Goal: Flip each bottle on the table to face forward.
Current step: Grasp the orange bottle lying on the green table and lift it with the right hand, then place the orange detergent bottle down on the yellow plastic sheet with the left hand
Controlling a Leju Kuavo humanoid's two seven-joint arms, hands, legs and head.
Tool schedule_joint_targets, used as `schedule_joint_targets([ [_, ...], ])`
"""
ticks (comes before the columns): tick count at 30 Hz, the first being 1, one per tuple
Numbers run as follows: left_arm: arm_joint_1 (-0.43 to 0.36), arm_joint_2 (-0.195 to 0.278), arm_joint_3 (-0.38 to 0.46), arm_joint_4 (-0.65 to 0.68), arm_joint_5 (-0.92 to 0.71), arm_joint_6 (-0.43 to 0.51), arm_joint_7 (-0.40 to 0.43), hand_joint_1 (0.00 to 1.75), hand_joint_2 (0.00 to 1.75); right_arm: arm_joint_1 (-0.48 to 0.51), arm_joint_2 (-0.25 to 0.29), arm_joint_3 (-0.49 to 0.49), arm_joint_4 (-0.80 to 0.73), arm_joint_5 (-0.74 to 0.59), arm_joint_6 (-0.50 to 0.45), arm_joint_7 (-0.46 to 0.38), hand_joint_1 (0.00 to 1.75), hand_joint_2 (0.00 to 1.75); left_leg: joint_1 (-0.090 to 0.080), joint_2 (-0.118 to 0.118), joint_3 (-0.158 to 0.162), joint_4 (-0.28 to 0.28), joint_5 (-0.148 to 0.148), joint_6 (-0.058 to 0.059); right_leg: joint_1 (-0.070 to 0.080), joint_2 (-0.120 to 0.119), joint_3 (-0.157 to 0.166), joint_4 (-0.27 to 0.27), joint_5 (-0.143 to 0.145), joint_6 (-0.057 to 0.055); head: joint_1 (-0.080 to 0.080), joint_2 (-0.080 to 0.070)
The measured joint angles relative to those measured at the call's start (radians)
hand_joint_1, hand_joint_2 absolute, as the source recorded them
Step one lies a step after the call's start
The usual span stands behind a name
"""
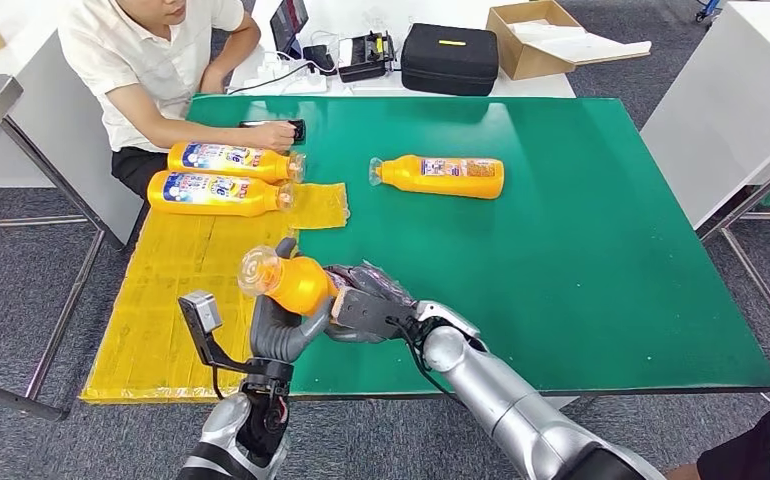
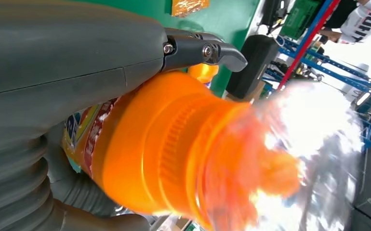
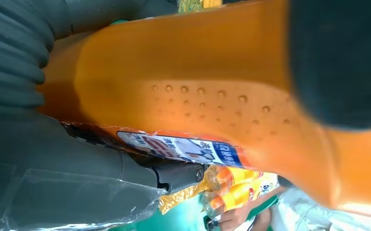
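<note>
Holding one bottle [image 1: 291, 282] aloft in the right hand, above the near edge of the worktop [image 1: 601, 250], cap end toward the robot's left.

- Left hand [image 1: 279, 330]: fingers open round the bottle's neck end from below; the left wrist view shows the thumb lying along the shoulder, the cap just beyond it.
- Right hand [image 1: 369, 300]: fingers closed round the bottle's body; the right wrist view shows the label edge beside them.
- Step in hand, by judgement: mid-flip, the bottle being passed or turned between the hands. Next move calls for rolling the bottle label-up and laying it down.
- Two bottles [image 1: 223, 175]: lying side by side at the far left, caps pointing right, labels up, resting at the far end of the yellow mat [image 1: 161, 300].
- Fourth bottle [image 1: 443, 176]: lying alone mid-worktop, cap pointing left, well apart from the pair.
- Person [image 1: 151, 60]: seated at the far left corner, a hand on a dark phone [image 1: 279, 127] just behind the pair.
- Room: open green surface to the right and centre; mat free in front of the pair. Near edge lies directly under the held bottle, so a drop here could fall off.
</note>
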Motion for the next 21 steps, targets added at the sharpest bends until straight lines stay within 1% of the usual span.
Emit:
schedule_joint_targets([
  [4,-0.014,-0.003,0.000,0.029,0.027,-0.013,0.006,0.02,1.75,-0.009,0.003,0.008,0.007,-0.007,0.005,0.000,1.75,1.75,0.000,0.000,0.000,0.000,0.000,0.000,0.000,0.000,0.000,0.000,0.000,0.000,0.000,0.000],
  [8,-0.023,-0.005,0.000,0.048,0.034,-0.021,0.006,1.73,1.75,-0.014,0.003,0.016,0.012,-0.014,0.005,0.000,1.75,1.75,0.000,0.000,0.000,0.000,0.000,0.000,0.000,0.000,0.000,0.000,0.000,0.000,0.000,0.000],
  [14,-0.043,-0.008,0.004,0.075,0.058,-0.048,-0.003,1.75,1.75,-0.018,0.004,0.018,0.021,-0.038,0.002,-0.007,1.75,1.75,0.000,0.000,0.000,0.000,0.000,0.000,0.000,0.000,0.000,0.000,0.000,0.000,0.000,0.000],
  [20,-0.049,-0.010,0.010,0.090,0.068,-0.054,-0.005,1.75,1.75,-0.021,0.005,0.018,0.025,-0.044,-0.002,-0.008,1.75,1.75,0.000,0.000,0.000,0.000,0.000,0.000,0.000,0.000,0.000,0.000,0.000,0.000,0.000,0.000],
  [21,-0.050,-0.010,0.011,0.091,0.068,-0.054,-0.006,1.75,1.75,-0.021,0.005,0.018,0.025,-0.044,-0.002,-0.008,1.68,1.75,0.000,0.000,0.000,0.000,0.000,0.000,0.000,0.000,0.000,0.000,0.000,0.000,0.000,0.000],
])
